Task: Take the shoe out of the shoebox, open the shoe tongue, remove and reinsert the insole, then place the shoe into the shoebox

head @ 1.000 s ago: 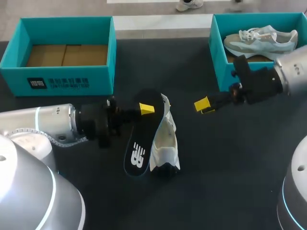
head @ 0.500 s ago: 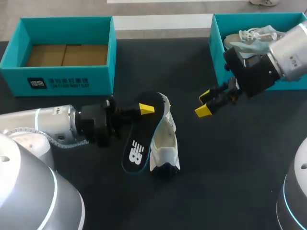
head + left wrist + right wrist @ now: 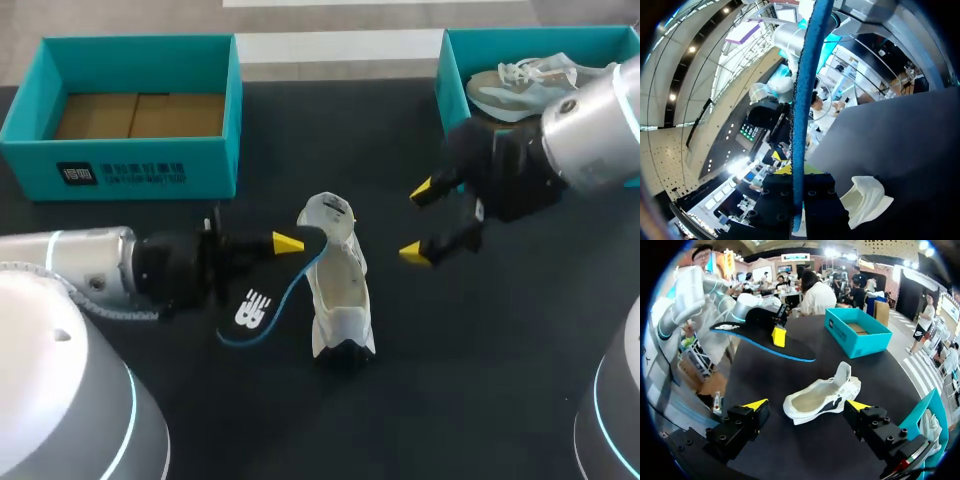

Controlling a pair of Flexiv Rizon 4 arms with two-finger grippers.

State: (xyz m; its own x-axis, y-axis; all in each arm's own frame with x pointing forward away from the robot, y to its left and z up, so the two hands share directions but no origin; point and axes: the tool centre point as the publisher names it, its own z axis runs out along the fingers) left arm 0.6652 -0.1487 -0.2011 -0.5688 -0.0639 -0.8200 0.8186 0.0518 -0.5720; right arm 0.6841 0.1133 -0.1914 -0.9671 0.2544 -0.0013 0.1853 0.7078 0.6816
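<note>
Table: a dark table (image 3: pixel 480 350) carries everything.
Shoe: the white shoe (image 3: pixel 340 290) lies out on the table near the middle, not in any box. Its top is open. One end sticks up high, on the side toward the far edge.
Insole: the black insole (image 3: pixel 252 308) with a thin blue rim is out of the shoe and held up in the air. It is just left of the shoe, and its tip comes close to the shoe's tall end. I cannot tell if they touch.
Left gripper: the left gripper (image 3: pixel 287 243) comes in from the left edge. Its two fingers pinch the insole between them, one on each flat side. In the left wrist view the blue rim runs straight up from between the fingers.
Right gripper: the right gripper (image 3: pixel 420 222) comes in from the right edge and hangs over the table, to the right of the shoe. Its yellow tips are wide apart with nothing in between. In the right wrist view the shoe lies ahead of them.
Left shoebox: a blue-green shoebox (image 3: pixel 130 170) sits at the far left corner. You can see its brown bottom.
Right shoebox: another blue-green shoebox (image 3: pixel 455 120) sits at the far right corner.
Other shoe: a pale second shoe (image 3: pixel 530 85) with white laces lies inside the right shoebox.
</note>
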